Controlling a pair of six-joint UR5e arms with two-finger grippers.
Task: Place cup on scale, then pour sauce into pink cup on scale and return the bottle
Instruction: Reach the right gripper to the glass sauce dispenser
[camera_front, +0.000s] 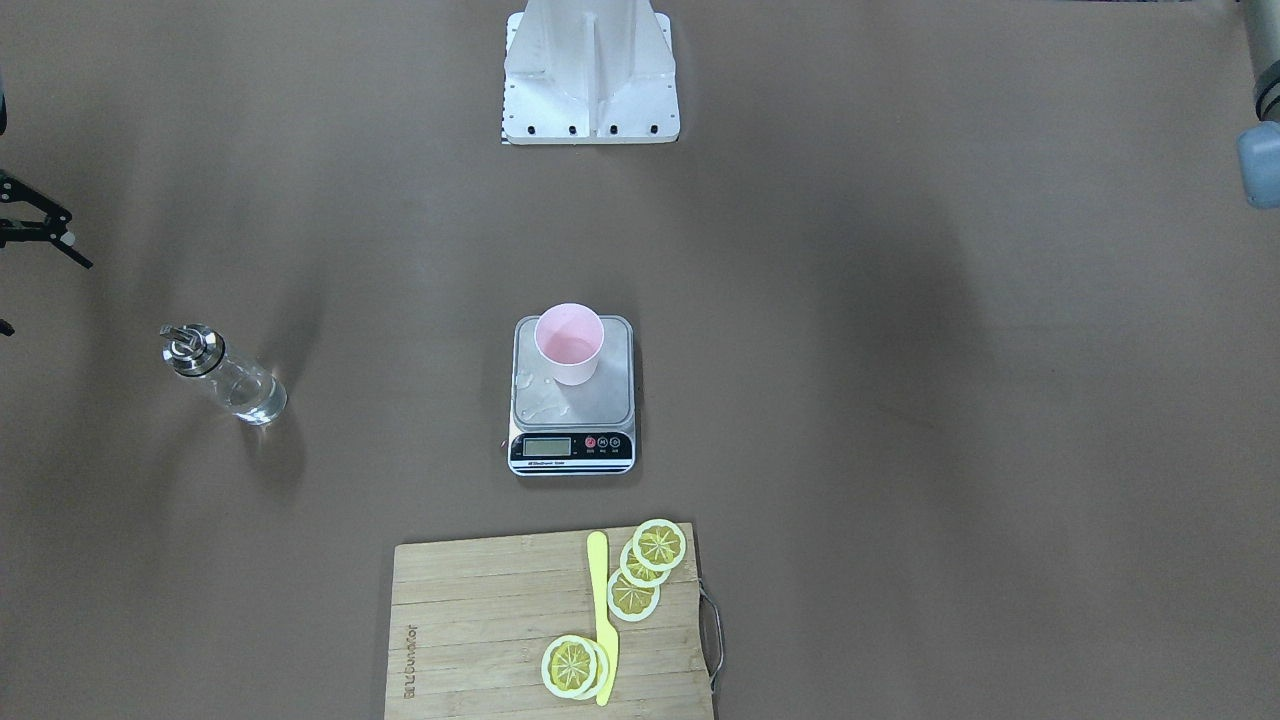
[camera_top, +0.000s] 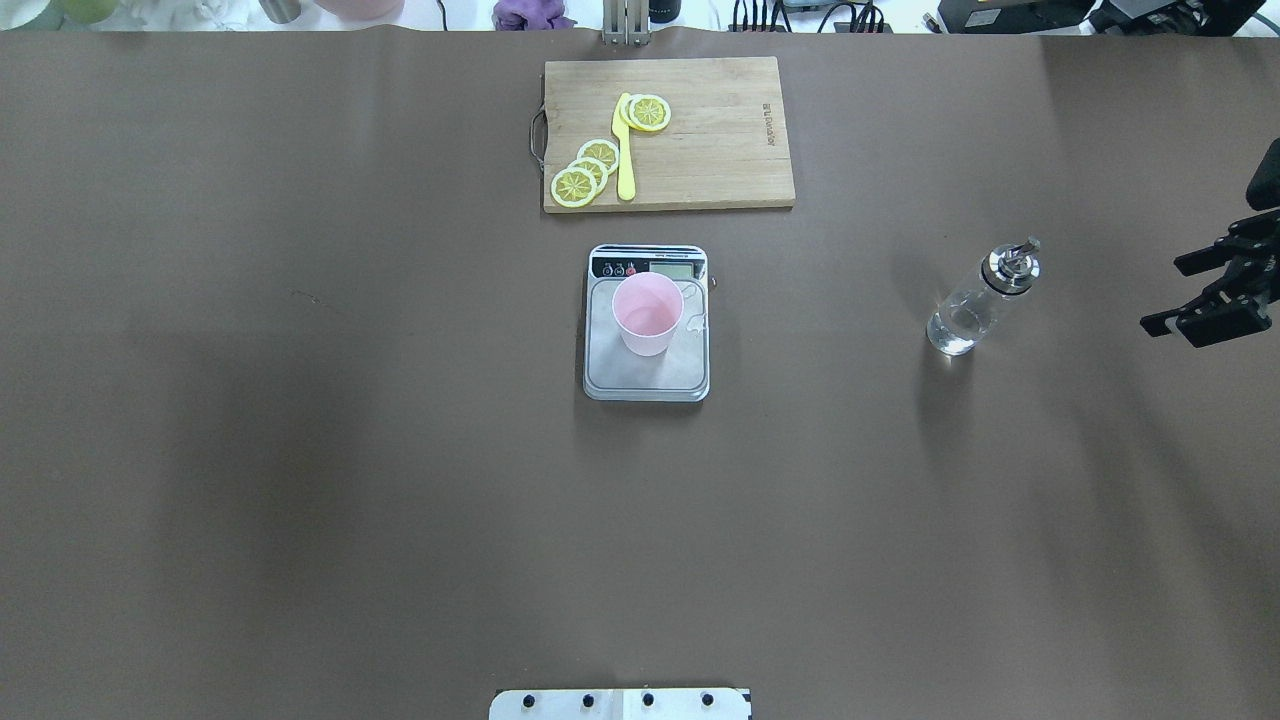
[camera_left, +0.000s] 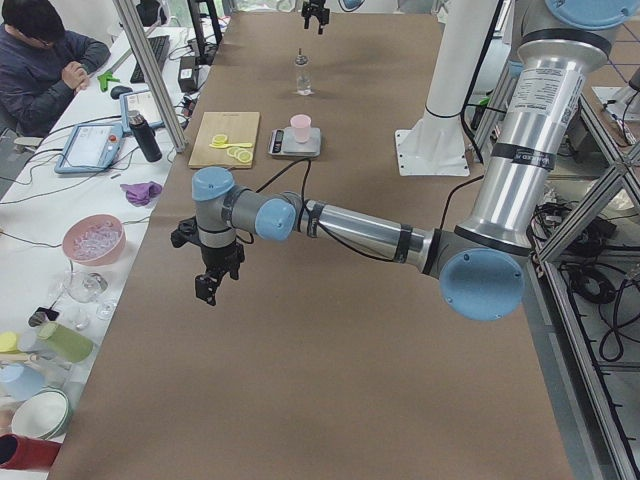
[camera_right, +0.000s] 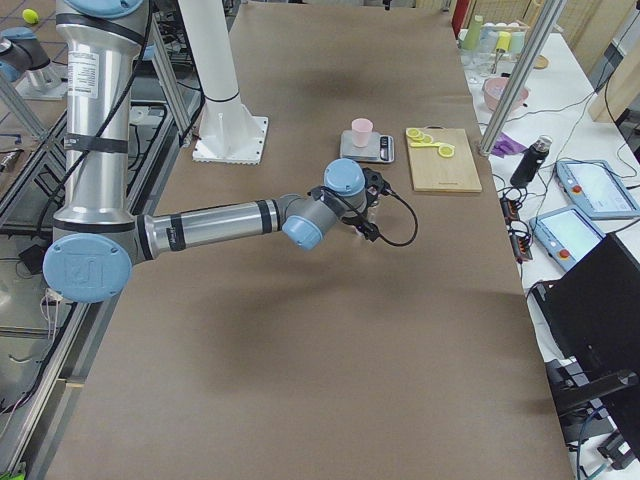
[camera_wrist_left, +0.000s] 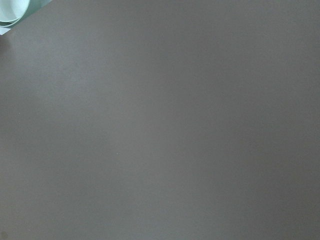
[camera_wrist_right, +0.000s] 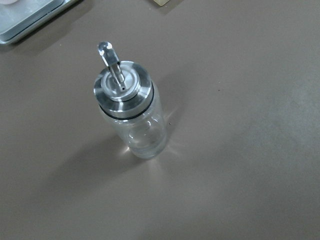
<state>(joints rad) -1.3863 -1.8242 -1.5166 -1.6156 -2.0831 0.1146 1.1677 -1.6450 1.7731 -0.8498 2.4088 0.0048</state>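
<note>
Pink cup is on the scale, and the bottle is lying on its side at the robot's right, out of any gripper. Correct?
Not quite: the bottle stands upright on the table, as the right wrist view shows, looking down on it. The rest holds: the cup is on the scale, and the right gripper is clear of the bottle.

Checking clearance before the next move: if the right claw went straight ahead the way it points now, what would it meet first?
Probably the bottle: it stands centred in the right wrist view with nothing before it. Depth is unclear, so the right claw could instead meet the table beside it.
</note>
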